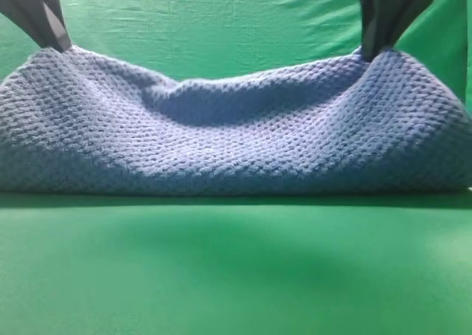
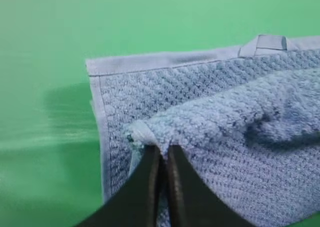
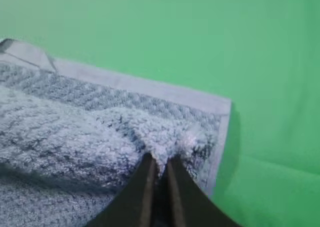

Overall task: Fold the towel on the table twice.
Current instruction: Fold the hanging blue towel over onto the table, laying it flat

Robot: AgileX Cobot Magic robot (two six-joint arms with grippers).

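Observation:
The grey-blue waffle-knit towel (image 1: 236,132) is lifted by two corners and sags in the middle, its lower fold resting on the bright-green table (image 1: 236,268). My left gripper (image 1: 60,46) is shut on the towel's upper left corner; in the left wrist view the gripper (image 2: 162,152) pinches a bunched corner above the lower towel layer (image 2: 210,87) with its pale hem. My right gripper (image 1: 372,51) is shut on the upper right corner; in the right wrist view the gripper (image 3: 160,162) pinches the corner over the lower towel layer (image 3: 75,112).
A wrinkled green cloth backdrop (image 1: 221,25) hangs behind the towel. The smooth green table stretches in front of the towel to the near edge of the view.

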